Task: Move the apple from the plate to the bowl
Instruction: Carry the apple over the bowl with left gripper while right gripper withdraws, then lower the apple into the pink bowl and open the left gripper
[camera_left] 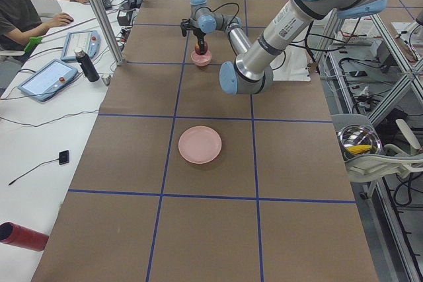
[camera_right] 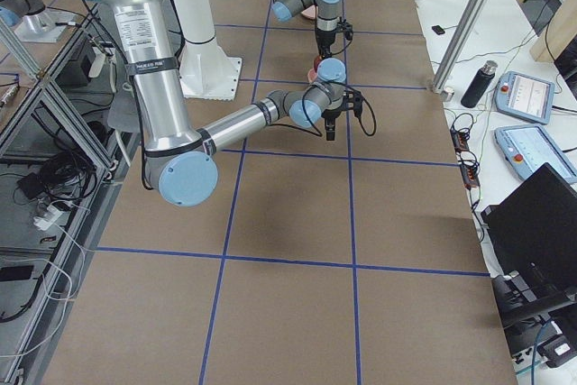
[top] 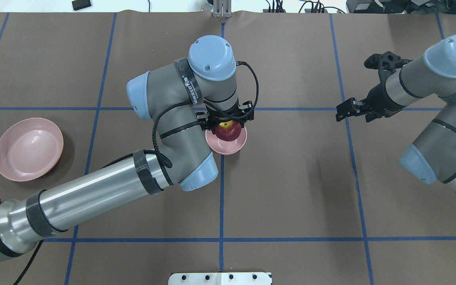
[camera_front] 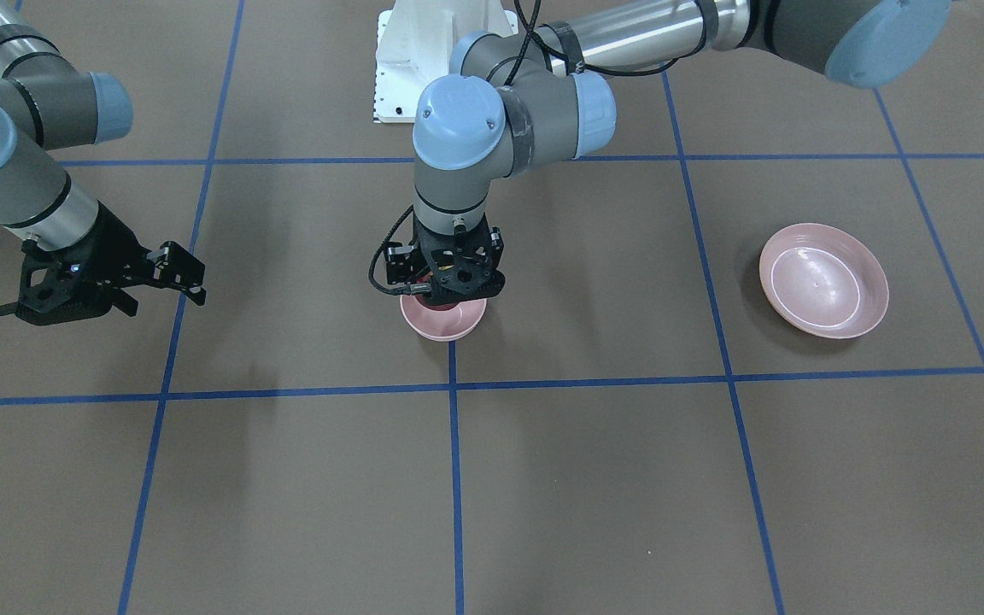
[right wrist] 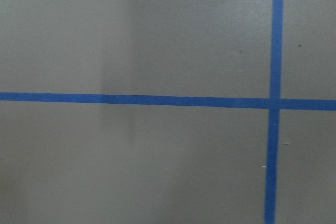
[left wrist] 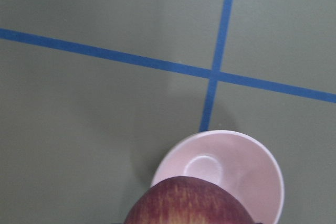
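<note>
Apple (top: 228,132) is gripped firmly by the left gripper (top: 228,129), just above the bowl (top: 231,150); plate (top: 28,148) bare. It should be centred within the rim, lowered, then released.

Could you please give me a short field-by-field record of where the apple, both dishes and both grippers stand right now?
apple: gripped, held just above the bowl, not released
bowl: empty, directly beneath the apple
plate: empty, off to the robot's left
left gripper: shut on the apple
right gripper: open, holding nothing, away from both dishes
task stage: apple off the plate; release into the bowl not yet done
</note>
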`<state>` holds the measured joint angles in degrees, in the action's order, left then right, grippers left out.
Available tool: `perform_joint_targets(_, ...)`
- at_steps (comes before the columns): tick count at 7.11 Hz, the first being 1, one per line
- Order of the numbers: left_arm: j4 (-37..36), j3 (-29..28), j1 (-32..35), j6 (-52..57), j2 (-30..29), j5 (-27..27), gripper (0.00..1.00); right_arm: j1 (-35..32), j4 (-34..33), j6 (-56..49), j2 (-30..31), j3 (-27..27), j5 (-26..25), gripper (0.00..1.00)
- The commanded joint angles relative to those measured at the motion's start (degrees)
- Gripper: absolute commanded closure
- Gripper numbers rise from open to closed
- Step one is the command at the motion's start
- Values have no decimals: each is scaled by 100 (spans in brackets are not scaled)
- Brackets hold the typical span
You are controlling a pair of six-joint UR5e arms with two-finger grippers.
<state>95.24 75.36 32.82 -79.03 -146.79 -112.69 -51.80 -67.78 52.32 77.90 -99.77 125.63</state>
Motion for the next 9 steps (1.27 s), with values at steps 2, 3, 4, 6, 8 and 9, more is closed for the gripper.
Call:
perform_joint_targets(2, 292, -268, -65, -7, 89, 230, 73, -85, 2, -178, 173, 10, 14, 0)
perform_joint_targets(3, 345, -259, -91, -16, 98, 230, 58, -93, 2, -178, 182, 19, 5, 0)
perform_joint_targets(4, 337, -224, -118, -33, 98, 230, 25, -85, 2, -178, 182, 27, -4, 0)
perform_joint_targets(6, 328, -180, -118, -16, 107, 230, 3, -85, 2, -178, 182, 36, -4, 0)
perform_joint_targets(8, 320, -32, -118, -24, 229, 238, 3, -85, 2, -178, 182, 45, -4, 0)
perform_joint_targets(9, 302, 396, -92, -7, 474, 238, 3, -85, -7, -178, 182, 45, -4, 0)
